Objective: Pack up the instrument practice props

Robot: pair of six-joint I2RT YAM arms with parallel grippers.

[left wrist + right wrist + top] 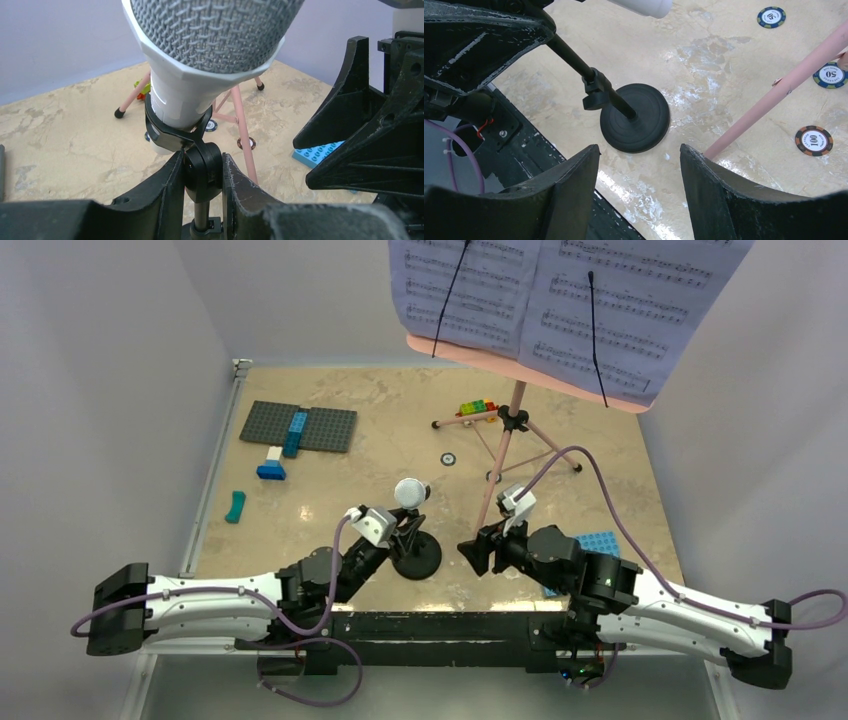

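Note:
The grey-white microphone (pixel 410 491) sits in the clip of the thin black mic stand (pixel 416 556), which stands near the table's front edge. My left gripper (pixel 202 172) is shut on the stand's black swivel joint just under the microphone (pixel 210 50), a finger pressing each side. My right gripper (pixel 640 165) hangs open just right of the stand, above its round base (pixel 635 124), with nothing between the fingers. The pink music stand (pixel 505 455) rises behind, with lavender sheet-music pages (pixel 560 300) on its desk. One pink leg (pixel 774 95) passes close by my right fingers.
A grey studded plate (pixel 300 426) with blue bricks lies at the back left, and a teal piece (pixel 235 506) is nearer. A blue plate (pixel 598 542) lies under my right arm. Coloured bricks (pixel 477 408) and poker chips (pixel 814 140) sit around the tripod's feet.

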